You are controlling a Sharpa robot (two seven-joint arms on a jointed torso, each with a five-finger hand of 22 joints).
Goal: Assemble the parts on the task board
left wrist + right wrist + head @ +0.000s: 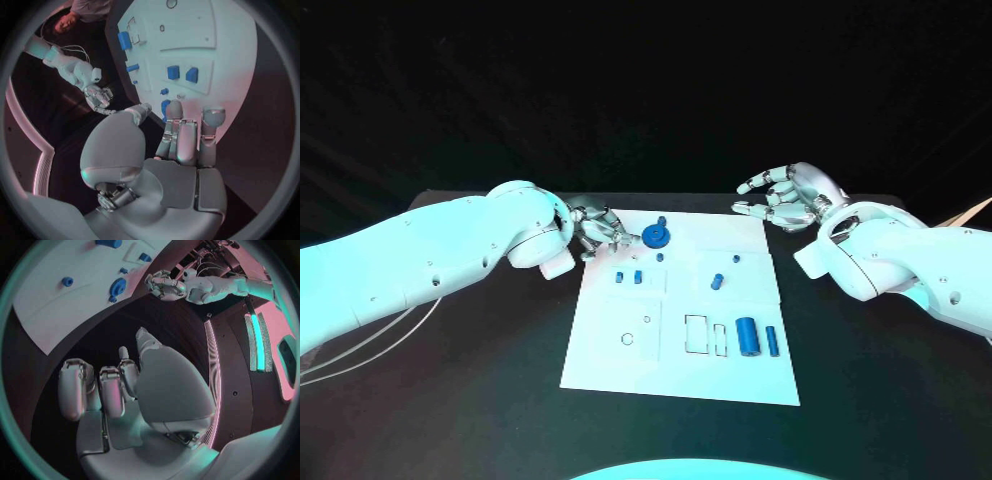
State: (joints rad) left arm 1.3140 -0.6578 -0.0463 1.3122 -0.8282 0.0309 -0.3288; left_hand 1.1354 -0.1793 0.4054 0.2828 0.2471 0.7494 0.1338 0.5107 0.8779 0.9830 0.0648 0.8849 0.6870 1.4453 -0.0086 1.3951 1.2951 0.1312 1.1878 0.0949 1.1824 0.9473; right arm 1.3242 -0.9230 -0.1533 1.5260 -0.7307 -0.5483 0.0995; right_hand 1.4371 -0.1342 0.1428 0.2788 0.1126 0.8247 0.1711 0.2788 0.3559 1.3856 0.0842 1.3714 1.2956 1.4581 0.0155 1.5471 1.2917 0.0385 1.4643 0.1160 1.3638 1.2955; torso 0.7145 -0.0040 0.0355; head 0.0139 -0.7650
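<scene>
The left hand (596,232) is hovering at the white board's (632,360) far left corner, fingers (177,131) loosely spread and holding nothing, just beside the blue round part (655,236). Other blue parts (747,336) are lying across the board on the black counter (473,400). Over on the right, the right hand (788,197) is waiting off the far corner, fingers curled apart, empty. The risk: a careless reach could be knocking that round part askew.

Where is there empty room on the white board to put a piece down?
The task board is bare along its near edge, below the two long blue pieces. It's crowded at the far edge, where the left hand sits beside the blue wheel.
</scene>
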